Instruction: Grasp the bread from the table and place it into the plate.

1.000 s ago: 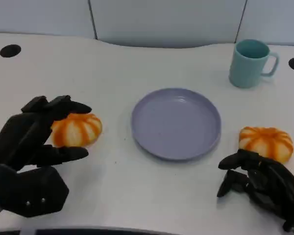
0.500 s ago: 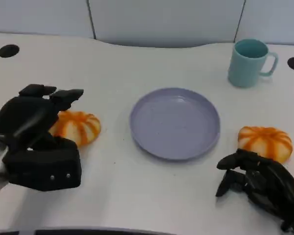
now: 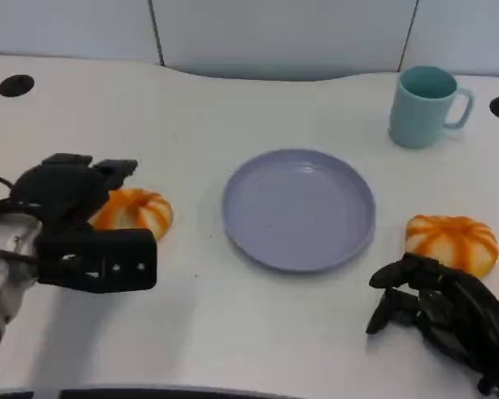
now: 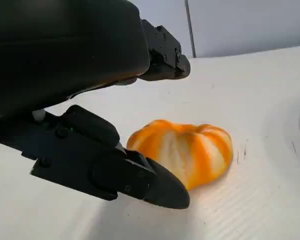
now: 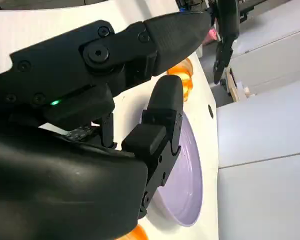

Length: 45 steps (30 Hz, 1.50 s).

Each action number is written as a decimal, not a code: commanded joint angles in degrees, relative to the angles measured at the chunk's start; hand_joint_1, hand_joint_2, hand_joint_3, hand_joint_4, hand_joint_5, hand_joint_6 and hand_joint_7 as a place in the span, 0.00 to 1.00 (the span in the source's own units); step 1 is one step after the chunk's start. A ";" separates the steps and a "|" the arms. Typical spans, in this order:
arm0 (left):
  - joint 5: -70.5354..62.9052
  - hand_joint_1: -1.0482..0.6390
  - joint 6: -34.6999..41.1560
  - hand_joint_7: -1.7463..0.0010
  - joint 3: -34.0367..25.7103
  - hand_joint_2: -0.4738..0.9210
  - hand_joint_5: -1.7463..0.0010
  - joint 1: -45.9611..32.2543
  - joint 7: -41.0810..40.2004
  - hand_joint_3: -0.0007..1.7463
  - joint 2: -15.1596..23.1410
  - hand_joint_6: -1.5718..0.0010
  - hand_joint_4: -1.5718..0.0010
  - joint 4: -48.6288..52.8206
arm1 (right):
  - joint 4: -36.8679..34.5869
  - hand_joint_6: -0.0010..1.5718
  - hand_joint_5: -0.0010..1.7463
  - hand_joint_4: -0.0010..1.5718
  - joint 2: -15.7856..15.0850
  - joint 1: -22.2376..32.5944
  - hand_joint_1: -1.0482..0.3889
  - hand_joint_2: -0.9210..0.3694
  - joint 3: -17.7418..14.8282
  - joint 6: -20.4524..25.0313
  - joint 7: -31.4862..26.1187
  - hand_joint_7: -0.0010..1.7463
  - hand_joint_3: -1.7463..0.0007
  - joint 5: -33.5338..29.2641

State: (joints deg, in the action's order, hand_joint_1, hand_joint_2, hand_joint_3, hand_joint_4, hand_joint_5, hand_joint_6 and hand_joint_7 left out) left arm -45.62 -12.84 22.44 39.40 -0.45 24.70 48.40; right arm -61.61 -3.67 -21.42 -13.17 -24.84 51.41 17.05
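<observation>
An orange-and-white striped bread (image 3: 140,211) lies on the white table left of the empty lilac plate (image 3: 299,208). My left hand (image 3: 73,223) hangs over the bread's left side and hides part of it. In the left wrist view the bread (image 4: 187,151) sits between the spread fingers (image 4: 162,50) and the thumb (image 4: 120,172), with a gap above it. A second striped bread (image 3: 449,241) lies right of the plate. My right hand (image 3: 441,320) rests on the table just in front of it, holding nothing, fingers loosely bent. The right wrist view shows the plate (image 5: 186,187) beyond its fingers (image 5: 160,117).
A teal mug (image 3: 424,106) stands at the back right, behind the plate. Two dark round holes (image 3: 15,86) sit in the table's far corners. Grey wall panels close off the back edge.
My left hand has turned somewhat and dropped towards the left bread, its fingers now straddling it. The right hand and both breads have stayed where they were.
</observation>
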 commanded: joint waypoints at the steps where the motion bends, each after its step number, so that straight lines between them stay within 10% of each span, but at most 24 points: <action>1: -0.41 0.10 1.17 1.00 2.54 0.97 0.94 3.41 -0.78 0.00 -0.90 0.91 1.00 4.50 | -0.88 0.50 0.77 0.42 -0.25 2.06 0.35 0.00 0.18 1.82 -0.17 0.46 0.94 -0.34; 45: 0.74 0.15 8.75 0.99 12.57 0.93 0.90 15.58 0.23 0.00 -11.63 0.87 0.94 28.69 | 5.76 0.48 0.77 0.40 -0.14 6.24 0.36 0.00 1.68 4.54 -1.13 0.50 0.94 -0.05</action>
State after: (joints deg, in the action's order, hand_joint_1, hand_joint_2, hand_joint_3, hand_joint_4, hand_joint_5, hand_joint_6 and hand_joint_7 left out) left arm -45.29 -4.49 35.07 53.72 -1.47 13.18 76.68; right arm -55.23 -3.49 -17.65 -11.92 -22.04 50.98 17.66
